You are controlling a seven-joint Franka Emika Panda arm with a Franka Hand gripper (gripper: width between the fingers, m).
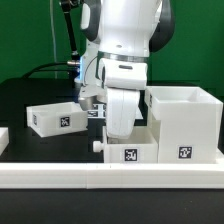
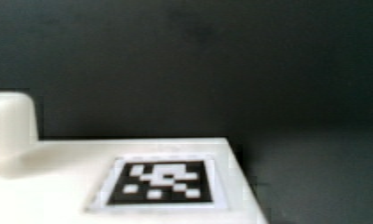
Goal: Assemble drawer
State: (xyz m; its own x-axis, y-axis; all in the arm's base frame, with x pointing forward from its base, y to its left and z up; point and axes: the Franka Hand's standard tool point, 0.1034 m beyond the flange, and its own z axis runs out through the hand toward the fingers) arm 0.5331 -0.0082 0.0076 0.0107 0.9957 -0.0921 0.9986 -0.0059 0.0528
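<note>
The drawer's tall white housing [image 1: 185, 120] stands at the exterior view's right, open at the top, with a tag on its front. One shallow tray [image 1: 57, 117] lies at the left on the black table. The second tray [image 1: 132, 151] sits at the front centre beside the housing, with a small knob [image 1: 97, 146] on its left end. My gripper [image 1: 122, 134] reaches down into this tray, its fingers hidden behind the tray's front wall. The wrist view shows the tray's white face with its tag [image 2: 165, 182] and the rounded knob [image 2: 9, 128], but no fingers.
The long low white border rail [image 1: 110, 178] runs along the front. A small white piece [image 1: 3, 140] shows at the left edge. Cables hang behind the arm, in front of a green backdrop.
</note>
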